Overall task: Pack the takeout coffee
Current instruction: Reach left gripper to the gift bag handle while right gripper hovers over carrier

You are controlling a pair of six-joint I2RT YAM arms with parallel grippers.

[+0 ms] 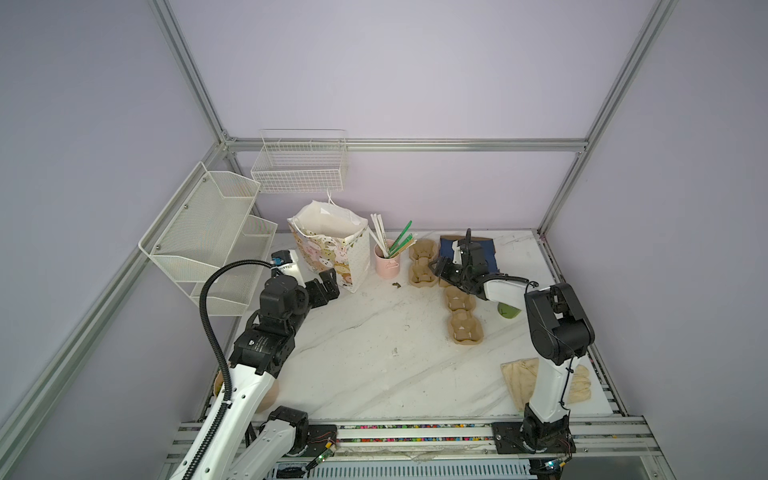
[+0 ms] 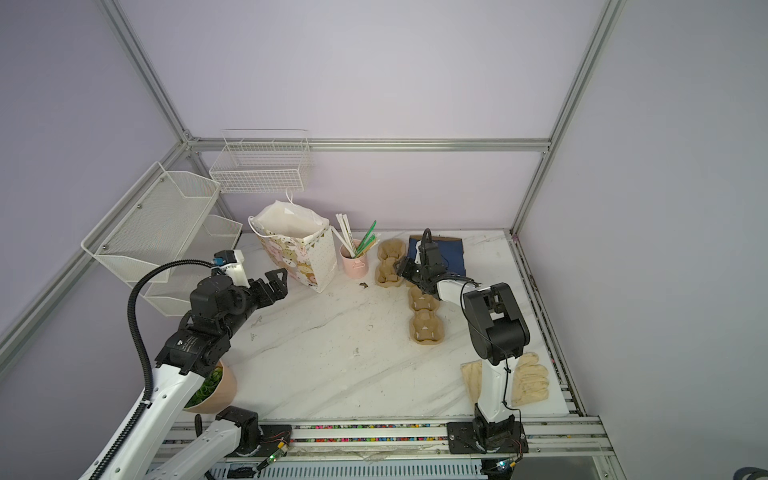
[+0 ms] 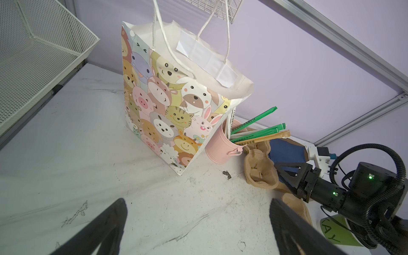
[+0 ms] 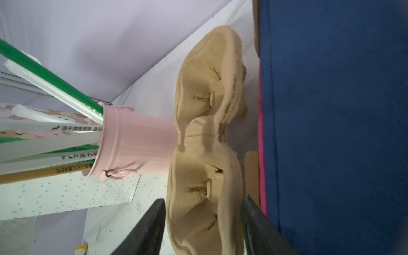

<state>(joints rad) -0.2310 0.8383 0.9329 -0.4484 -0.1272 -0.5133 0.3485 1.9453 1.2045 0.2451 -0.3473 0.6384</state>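
Lilac walls and aluminium framing close in a white marbled desk. A mesh shelf hangs along its left edge. Just past it the left fingers are spread wide and hold nothing. They aim at the cartoon-animal paper bag near the far left corner, which stands upright with its mouth open, probably so a load can be lowered straight in while that arm steadies it. Just beside the bag sits a pink mug of straws, then a tan pulp tray with 2 wells. The right fingers straddle this tray's near end, 1 on each side; I cannot tell whether they pinch it or merely bracket it. My guess is that the tray is wanted as a carrier. The takeout coffee, olive green, sits toward the desk's right edge, half hidden under the right arm, clear of both pairs of fingers and not yet in any tray.
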